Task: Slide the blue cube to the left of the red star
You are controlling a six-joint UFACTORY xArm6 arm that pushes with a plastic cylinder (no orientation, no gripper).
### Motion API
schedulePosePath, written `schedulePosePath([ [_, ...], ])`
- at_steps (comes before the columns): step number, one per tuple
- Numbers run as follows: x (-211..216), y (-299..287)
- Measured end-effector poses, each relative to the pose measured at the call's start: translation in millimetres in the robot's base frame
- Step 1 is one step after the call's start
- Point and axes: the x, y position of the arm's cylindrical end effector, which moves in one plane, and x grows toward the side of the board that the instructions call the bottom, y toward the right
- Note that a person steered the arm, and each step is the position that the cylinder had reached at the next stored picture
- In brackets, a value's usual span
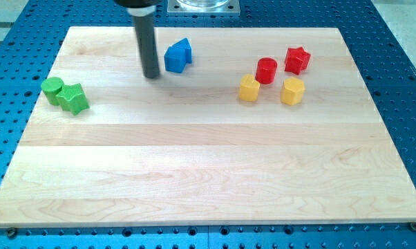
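Observation:
The blue cube sits near the view's top, left of centre, on the wooden board. The red star lies far to its right, near the view's top right. My tip is on the board just left of the blue cube and a little below it, with a small gap between them. The rod rises straight up out of the view's top.
A red cylinder lies left of the red star. Two yellow blocks lie below them. A green cylinder and a green star sit at the view's left edge of the board.

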Motion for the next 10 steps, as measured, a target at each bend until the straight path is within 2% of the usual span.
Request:
schedulePosePath([
  [1,-13,-29],
  [2,-13,-31],
  [3,-19,11],
  [4,-28,107],
  [5,-29,163],
  [7,-29,197],
  [10,-42,212],
])
